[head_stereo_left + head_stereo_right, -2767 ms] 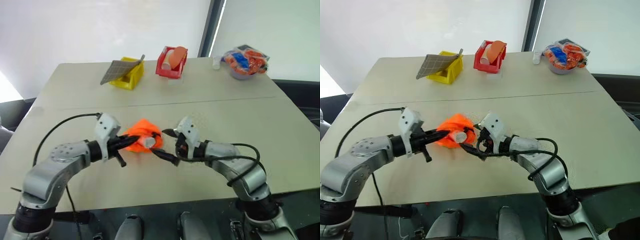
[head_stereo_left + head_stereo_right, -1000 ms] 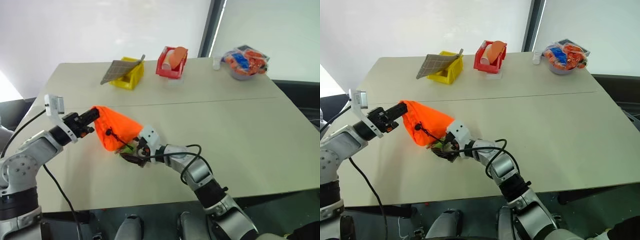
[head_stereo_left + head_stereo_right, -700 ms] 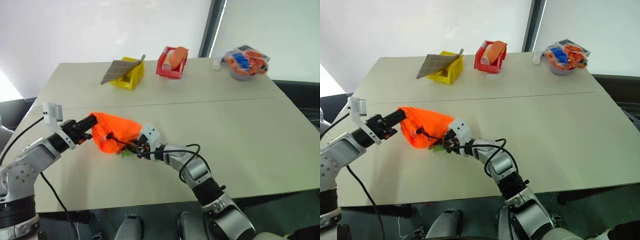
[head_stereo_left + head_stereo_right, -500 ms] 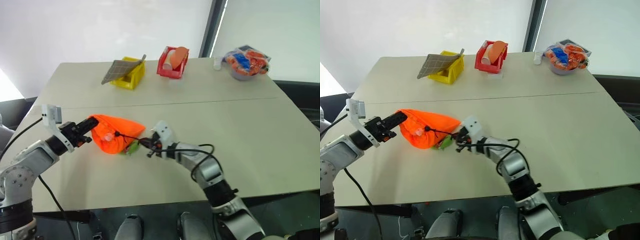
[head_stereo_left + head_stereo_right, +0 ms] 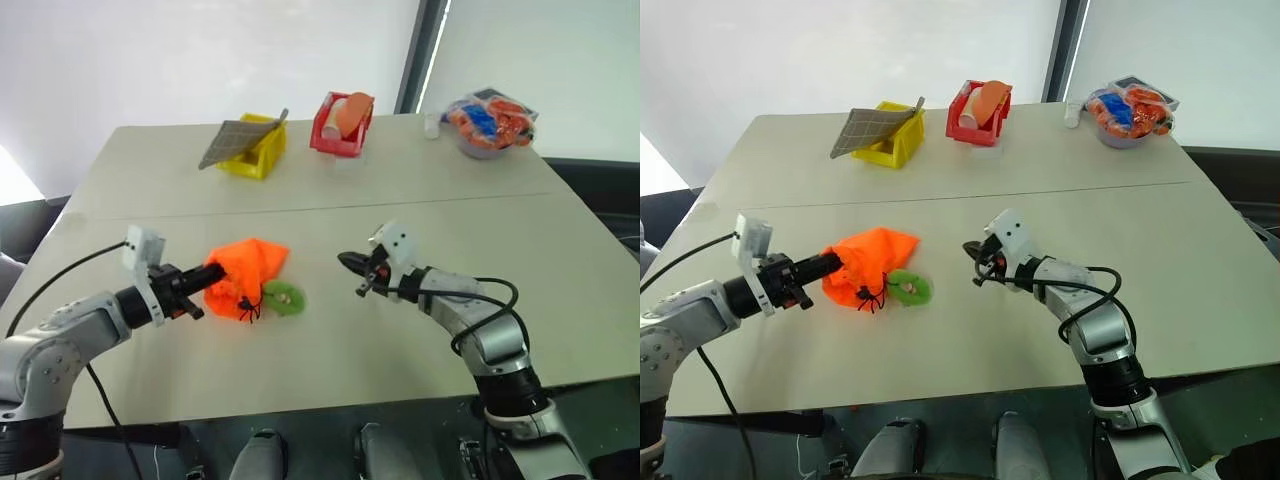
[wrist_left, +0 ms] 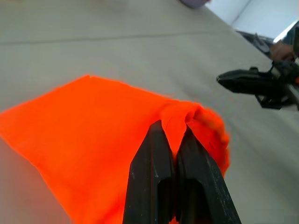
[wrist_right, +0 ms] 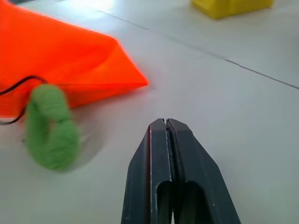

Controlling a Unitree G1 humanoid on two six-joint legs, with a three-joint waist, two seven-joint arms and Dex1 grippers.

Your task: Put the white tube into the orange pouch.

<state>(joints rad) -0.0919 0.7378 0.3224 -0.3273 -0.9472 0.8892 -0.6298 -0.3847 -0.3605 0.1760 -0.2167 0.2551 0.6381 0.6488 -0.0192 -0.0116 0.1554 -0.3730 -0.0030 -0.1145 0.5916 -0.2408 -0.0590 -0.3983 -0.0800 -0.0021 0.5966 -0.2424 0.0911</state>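
Two grippers are over the near half of the table [image 5: 420, 350], well apart. The left gripper [image 5: 207, 281] is clamped tight on a fold of the orange pouch [image 5: 243, 272], at the pouch's left edge, with fabric squeezed between the black fingers [image 6: 154, 158]. The right gripper [image 5: 352, 267] hangs to the right of the pouch with its fingers pressed together and nothing between them.

The pouch lies slumped on the table, left of centre and near the robot. Its black cord [image 5: 872, 296] trails from the near side to a green ring-shaped tag [image 5: 282, 297] just beside it on the right. The white tube cannot be seen; whether it is inside the pouch cannot be told from these views.

The pouch looks light, soft and floppy: it will likely sag and fold wherever it is lifted, so a pinch on the gathered rim or a thick fold should hold better than one on the smooth side. The cord is thin and may slip; the chunky green tag looks an easier hold for drawing it shut.

At the far edge stand a yellow bin [image 5: 255, 148], a red bin [image 5: 340, 128] and a bowl [image 5: 487, 130] of packets.
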